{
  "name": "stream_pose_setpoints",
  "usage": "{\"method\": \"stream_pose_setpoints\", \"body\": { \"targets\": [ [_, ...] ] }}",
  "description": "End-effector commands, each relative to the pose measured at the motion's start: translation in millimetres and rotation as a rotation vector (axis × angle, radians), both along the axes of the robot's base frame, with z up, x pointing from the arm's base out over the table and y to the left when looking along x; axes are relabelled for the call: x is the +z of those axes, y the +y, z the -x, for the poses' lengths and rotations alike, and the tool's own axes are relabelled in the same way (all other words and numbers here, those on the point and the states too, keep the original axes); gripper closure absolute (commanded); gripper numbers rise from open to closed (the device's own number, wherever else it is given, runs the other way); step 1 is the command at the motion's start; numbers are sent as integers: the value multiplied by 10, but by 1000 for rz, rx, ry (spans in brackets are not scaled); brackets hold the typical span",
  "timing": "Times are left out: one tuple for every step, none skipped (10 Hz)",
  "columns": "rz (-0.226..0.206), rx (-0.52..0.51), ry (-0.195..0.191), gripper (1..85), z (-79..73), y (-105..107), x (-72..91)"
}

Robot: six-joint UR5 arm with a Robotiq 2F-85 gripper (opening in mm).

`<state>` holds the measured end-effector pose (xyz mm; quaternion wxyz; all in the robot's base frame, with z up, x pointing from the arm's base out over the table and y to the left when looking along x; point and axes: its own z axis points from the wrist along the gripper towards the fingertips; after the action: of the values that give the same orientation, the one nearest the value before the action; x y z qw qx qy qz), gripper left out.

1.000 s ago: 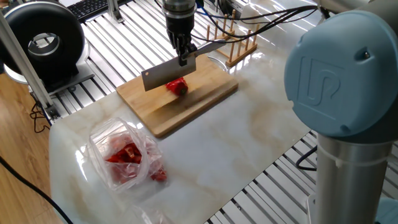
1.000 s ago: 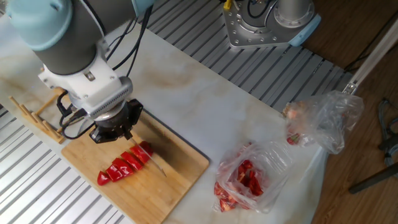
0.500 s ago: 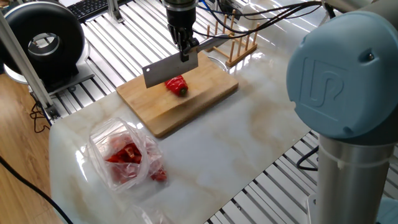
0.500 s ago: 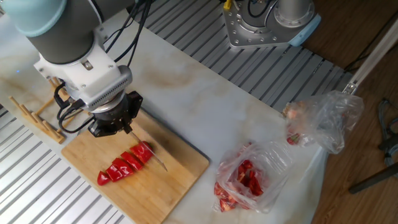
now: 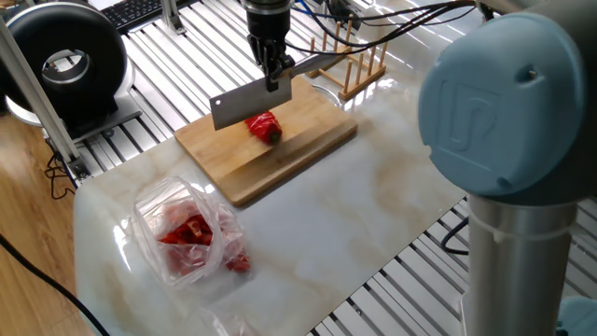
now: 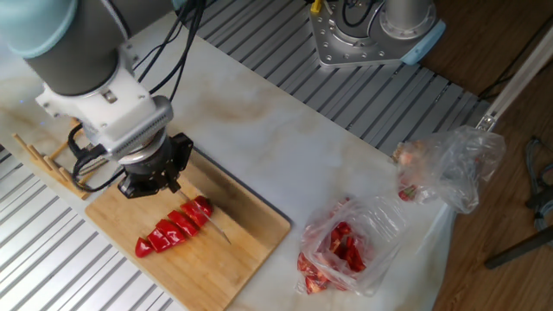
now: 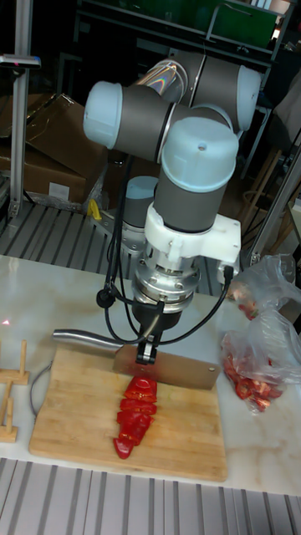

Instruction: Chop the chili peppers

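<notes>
We see the two-finger pincer (image 5: 273, 77) clamped on the spine of a broad steel cleaver with a silver handle (image 5: 250, 101), its fingers closed tight against the metal. The blade hangs just above the glossy red chili pepper (image 6: 174, 226), clear of it in the tall fixed view. That pepper lies on the rectangular pale wooden cutting board (image 7: 186, 445) and is already cut into a row of slices that sit touching one another. The board rests on the white marbled desk (image 5: 354, 201). Beside the board's far end stands a small wooden peg rack (image 5: 354, 56). Close beside the board, a clear plastic bag holding red pieces (image 6: 346, 246) lies on the desk.
</notes>
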<state>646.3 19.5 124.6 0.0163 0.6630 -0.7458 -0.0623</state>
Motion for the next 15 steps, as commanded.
{"method": "stream_pose_setpoints", "body": {
  "targets": [
    [-36,0,24,843,-94,65,-71],
    [-17,-2,58,843,-19,64,-112],
    [-6,0,72,843,22,66,-162],
    [-7,8,76,843,40,85,-219],
    [-2,9,76,843,57,85,-258],
    [1,12,68,843,44,88,-294],
    [-3,16,69,843,58,110,-319],
    [-7,15,69,843,81,137,-343],
    [-7,16,68,843,80,135,-345],
    [-11,20,67,843,81,142,-334],
    [-15,21,67,843,81,153,-322],
    [-17,24,68,843,83,151,-307],
    [-18,29,68,843,80,142,-290],
    [-18,32,68,843,76,134,-263],
    [-17,35,69,843,81,127,-242]
  ]
}}
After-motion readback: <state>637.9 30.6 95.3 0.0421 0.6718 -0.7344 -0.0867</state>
